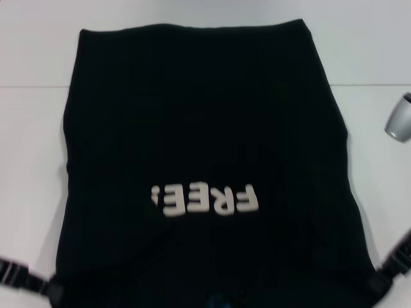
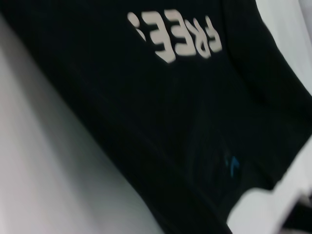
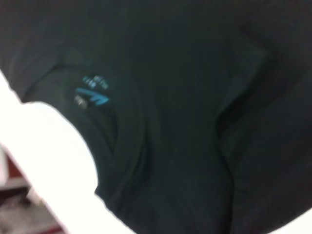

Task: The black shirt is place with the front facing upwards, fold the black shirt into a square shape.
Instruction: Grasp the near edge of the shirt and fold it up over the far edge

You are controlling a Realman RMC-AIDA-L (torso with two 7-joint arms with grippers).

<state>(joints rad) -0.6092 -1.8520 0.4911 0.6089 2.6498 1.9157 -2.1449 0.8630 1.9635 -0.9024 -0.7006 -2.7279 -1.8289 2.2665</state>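
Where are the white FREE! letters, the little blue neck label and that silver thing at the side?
white FREE! lettering [image 1: 207, 200], head view, on the middle letters.
blue neck label [image 3: 92, 93], right wrist view, on the blue print inside the collar.
silver object [image 1: 399, 119], head view, on its rounded body.

— What does the robot's own body show here?
— Very little. In the head view, the left arm [image 1: 19, 274] appears as a black, segmented, strap-like bar at the lower left corner, blurred, with lighter notches along it.
— And the other side?
— The right arm [image 1: 399, 258] is the same: a black hard-edged piece at the lower right corner, with a pale band across it.
— Any cables, screws or markings?
— None that can be made out. The fingers cannot be seen, and the wrist views show no part of the robot.
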